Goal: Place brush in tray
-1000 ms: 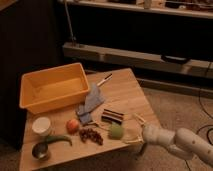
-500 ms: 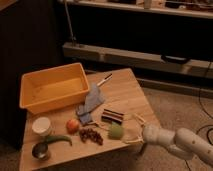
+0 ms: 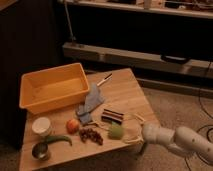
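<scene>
The brush (image 3: 104,79), a thin whitish stick with a dark end, lies on the wooden table (image 3: 125,95) just right of the tray's far corner. The tray (image 3: 49,75) is a deep yellow-orange bin at the table's back left, and nothing shows inside it. My gripper (image 3: 129,128) reaches in from the right at the table's front edge, well short of the brush. It is open, its two pale fingers (image 3: 133,117) spread apart beside a green fruit (image 3: 116,131). It holds nothing.
Between gripper and brush lie a dark striped block (image 3: 112,116) and a grey cloth (image 3: 90,102). Along the front are grapes (image 3: 91,135), an orange-red fruit (image 3: 73,125), a green pepper (image 3: 59,139), a white cup (image 3: 41,125) and a metal can (image 3: 40,150). A dark shelf unit stands behind.
</scene>
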`<move>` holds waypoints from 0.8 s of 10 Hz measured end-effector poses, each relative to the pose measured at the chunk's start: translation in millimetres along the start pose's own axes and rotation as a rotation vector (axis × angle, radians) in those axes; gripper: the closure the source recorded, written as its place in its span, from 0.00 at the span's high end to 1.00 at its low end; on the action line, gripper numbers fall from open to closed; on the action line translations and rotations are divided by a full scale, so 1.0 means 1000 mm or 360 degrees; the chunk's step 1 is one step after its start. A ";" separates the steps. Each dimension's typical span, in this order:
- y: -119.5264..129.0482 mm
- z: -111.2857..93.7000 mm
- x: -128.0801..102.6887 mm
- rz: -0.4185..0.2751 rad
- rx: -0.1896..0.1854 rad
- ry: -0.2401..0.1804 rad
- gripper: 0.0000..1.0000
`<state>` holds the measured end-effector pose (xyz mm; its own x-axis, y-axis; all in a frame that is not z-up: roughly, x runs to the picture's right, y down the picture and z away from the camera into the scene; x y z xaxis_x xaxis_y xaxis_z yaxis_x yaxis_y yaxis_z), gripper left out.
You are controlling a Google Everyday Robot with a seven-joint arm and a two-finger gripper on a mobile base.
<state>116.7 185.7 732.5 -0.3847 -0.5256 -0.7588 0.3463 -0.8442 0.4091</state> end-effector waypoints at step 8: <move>0.143 0.099 0.122 -0.1068 0.0351 -0.0374 0.80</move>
<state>34.7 -9.1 748.4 -0.6344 0.1226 -0.7632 -0.1976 -0.9803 0.0067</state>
